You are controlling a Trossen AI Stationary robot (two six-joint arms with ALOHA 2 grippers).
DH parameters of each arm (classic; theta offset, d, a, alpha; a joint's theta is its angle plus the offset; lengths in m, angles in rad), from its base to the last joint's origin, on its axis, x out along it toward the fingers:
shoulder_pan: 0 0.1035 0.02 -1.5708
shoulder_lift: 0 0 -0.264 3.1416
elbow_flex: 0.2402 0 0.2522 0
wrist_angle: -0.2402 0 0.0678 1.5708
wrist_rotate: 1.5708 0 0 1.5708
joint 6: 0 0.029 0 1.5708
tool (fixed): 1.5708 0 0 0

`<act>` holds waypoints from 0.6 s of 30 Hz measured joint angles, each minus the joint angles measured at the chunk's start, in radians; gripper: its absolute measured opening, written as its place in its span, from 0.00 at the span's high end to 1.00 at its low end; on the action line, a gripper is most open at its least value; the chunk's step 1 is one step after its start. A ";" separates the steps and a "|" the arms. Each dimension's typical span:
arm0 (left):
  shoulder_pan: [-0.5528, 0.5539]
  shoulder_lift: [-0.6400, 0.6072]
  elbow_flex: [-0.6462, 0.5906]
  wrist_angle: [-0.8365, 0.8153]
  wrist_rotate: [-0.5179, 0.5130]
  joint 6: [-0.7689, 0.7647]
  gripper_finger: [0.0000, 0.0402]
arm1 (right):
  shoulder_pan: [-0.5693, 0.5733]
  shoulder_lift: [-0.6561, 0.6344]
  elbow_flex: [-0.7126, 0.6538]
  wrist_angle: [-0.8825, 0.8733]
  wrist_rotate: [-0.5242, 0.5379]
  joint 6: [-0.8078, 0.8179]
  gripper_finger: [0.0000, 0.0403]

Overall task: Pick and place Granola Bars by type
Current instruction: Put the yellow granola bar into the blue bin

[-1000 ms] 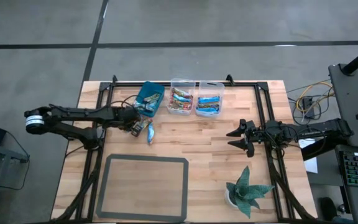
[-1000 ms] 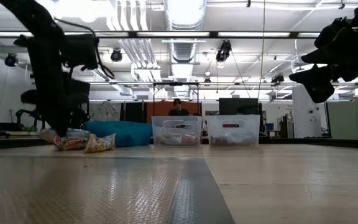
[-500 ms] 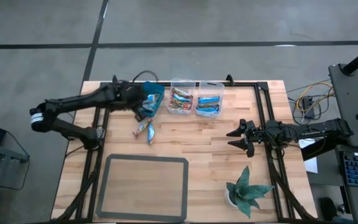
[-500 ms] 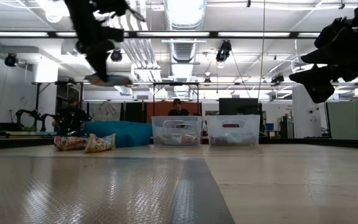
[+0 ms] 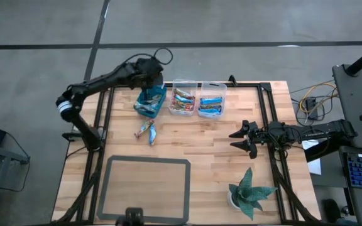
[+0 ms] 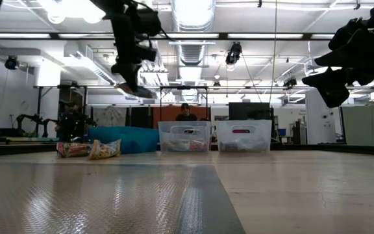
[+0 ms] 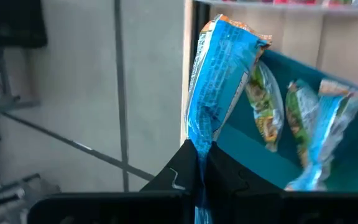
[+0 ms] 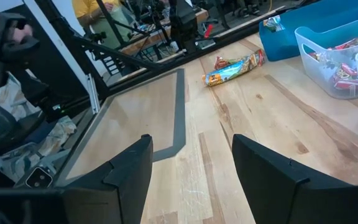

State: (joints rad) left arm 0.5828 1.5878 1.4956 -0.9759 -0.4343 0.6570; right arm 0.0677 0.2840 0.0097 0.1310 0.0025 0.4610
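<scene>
Pinching a blue-wrapped bar (image 7: pixel 219 81), left gripper (image 7: pixel 199 171) above teal bin (image 7: pixel 328 124).

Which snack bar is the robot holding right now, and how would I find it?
Look at the far edge of the wooden table, where three bins stand in a row; the teal bin is the left one. Above its far end the left gripper is shut on a blue-wrapped bar. It is the only bar up in the air, while the others lie in bins or on the table.

two bars (image 5: pixel 147 130) before bins (image 5: pixel 184 99)
</scene>
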 joint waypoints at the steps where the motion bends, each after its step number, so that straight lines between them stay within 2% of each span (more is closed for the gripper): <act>1: 0.015 0.017 0.009 0.000 0.007 0.037 1.00 | 0.000 0.000 0.000 0.000 0.000 0.000 0.48; 7: 0.085 0.107 0.014 0.039 0.072 0.188 1.00 | 0.000 0.000 0.000 0.000 0.000 0.000 0.48; 12: 0.123 0.178 -0.012 0.133 0.095 0.199 1.00 | 0.000 0.000 0.000 0.000 0.000 0.000 0.48; 18: 0.132 0.253 -0.029 0.170 0.138 0.185 1.00 | 0.000 0.000 0.000 0.000 0.000 0.000 0.48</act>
State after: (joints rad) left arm 0.7147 1.8407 1.4663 -0.8057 -0.2962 0.8420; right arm 0.0677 0.2840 0.0097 0.1307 0.0025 0.4610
